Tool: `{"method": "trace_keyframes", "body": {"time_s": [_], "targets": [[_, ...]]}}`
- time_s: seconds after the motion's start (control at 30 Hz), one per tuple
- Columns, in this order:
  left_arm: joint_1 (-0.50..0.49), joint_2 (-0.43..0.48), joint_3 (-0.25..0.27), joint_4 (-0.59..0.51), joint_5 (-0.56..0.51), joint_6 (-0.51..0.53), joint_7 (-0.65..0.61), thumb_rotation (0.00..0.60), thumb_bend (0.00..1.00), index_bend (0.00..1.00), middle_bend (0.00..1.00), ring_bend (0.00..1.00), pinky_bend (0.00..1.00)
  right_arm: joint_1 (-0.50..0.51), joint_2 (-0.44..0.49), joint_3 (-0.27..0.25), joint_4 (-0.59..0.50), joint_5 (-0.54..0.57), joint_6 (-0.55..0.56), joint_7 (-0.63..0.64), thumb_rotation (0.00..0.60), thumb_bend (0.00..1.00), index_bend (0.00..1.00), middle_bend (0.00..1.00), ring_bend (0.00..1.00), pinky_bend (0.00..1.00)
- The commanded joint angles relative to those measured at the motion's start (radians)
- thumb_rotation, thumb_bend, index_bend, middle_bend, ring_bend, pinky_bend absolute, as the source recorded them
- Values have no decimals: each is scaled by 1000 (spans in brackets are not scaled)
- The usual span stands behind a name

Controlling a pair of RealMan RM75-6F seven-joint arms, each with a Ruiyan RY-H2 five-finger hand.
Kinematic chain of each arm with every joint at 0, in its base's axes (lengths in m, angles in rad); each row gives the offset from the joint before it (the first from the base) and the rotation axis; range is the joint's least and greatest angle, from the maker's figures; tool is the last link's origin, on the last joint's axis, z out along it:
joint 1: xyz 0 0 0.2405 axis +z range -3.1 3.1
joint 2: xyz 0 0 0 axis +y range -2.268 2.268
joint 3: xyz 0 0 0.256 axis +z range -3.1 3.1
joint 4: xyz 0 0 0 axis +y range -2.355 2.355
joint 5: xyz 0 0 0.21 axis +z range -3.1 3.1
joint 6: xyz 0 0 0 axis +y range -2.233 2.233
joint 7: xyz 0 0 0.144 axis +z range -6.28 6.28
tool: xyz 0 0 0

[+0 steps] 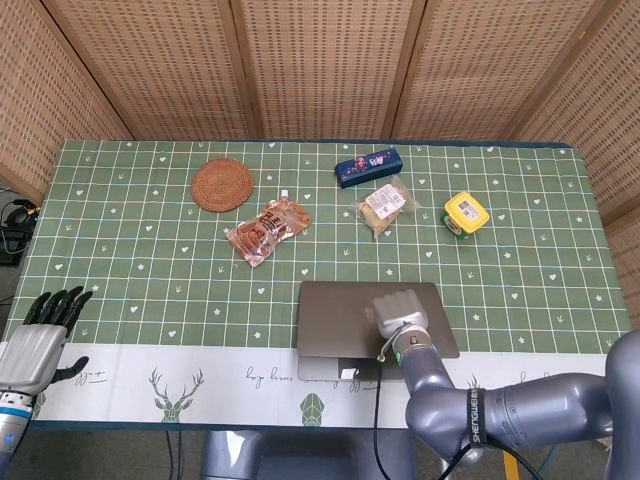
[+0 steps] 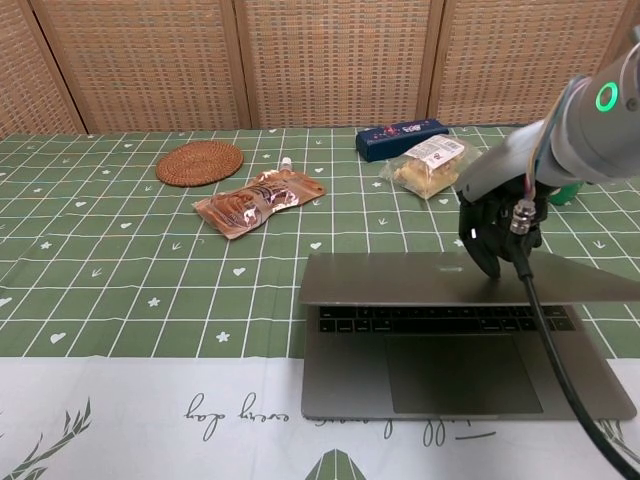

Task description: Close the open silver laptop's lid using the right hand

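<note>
Two hands, one job: my left hand [image 1: 35,335] idles well left of the silver laptop [image 2: 455,345], fingers apart, gripping nothing. Its flat grey lid [image 2: 450,280], long axis left-to-right, slants just above the keyboard. My right hand [image 2: 500,225] presses down on it, fingers [image 2: 482,245] curled, gripping nothing; beneath, room remains.
</note>
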Motion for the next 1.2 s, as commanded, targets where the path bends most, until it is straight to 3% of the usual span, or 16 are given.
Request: {"method": "trace_keyframes", "body": {"time_s": [0.03,0.6,1.2], "targets": [[0,0,0,0,1,0,1,600,250,0,0,0,0,-10,-12,-16,12,-15,-15,7,600,1000,590,443,339,377],[2,-5,0,0,-1,6,18,600,250,0,0,0,0,-76,-59,-111,74,-114,-108,70,600,1000,582,434,337,365],[15,-4,1,-17,15,39,50,600,250,0,0,0,0,-118,-29,-176,34,-236,-118,155,600,1000,551,401,307,331]]}}
